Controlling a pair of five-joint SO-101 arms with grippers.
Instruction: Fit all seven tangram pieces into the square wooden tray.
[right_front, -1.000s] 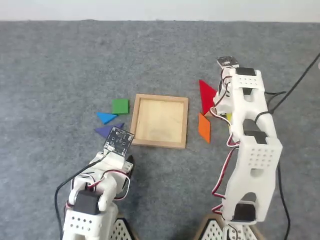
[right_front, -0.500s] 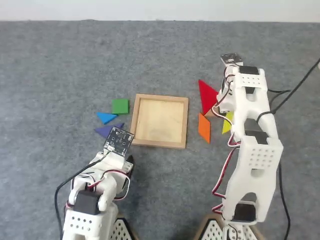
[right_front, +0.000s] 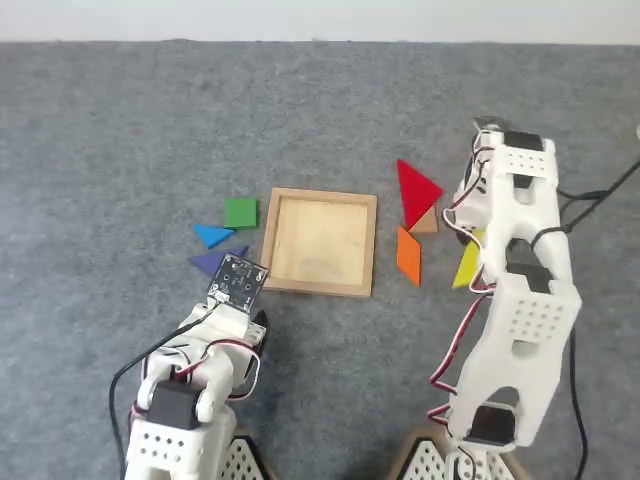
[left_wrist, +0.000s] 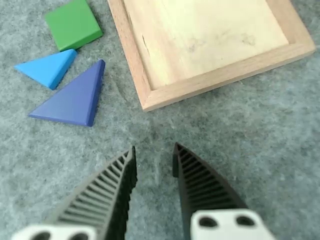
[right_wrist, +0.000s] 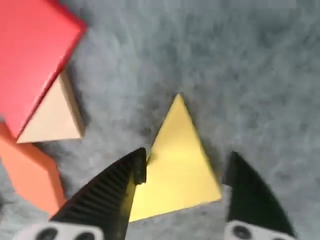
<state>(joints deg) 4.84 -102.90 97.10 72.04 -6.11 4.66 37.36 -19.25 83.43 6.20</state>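
While the left arm has kept its place at the lower left of the high view, the right arm has shifted toward the frame's right edge since a second ago.

- Green square (right_front: 240, 212), light blue triangle (right_front: 212, 235), dark blue triangle (right_front: 212, 261): clustered left of centre on the grey mat (right_front: 120, 140), just beside the tray's left edge; unchanged.
- Left gripper (left_wrist: 152, 155): over bare mat below the tray's lower left corner, fingers slightly spread, holding nothing.
- Wooden tray (right_front: 320, 197): centre of frame, flat on the mat; unchanged.
- Red triangle (right_front: 415, 190): right of the tray's upper corner, with the small tan triangle (right_front: 425, 222) touching its lower edge.
- Orange parallelogram (right_front: 408, 256): below those two, near the tray's right edge.
- Yellow triangle (right_front: 467, 262): right of the orange piece, partly under the right arm; more of it shows than before, when the arm hid nearly all of it.
- Right gripper (right_wrist: 186, 157): spread wide, straddling the yellow triangle, one finger at its edge, the other apart from it.

All seven pieces lie outside the tray.
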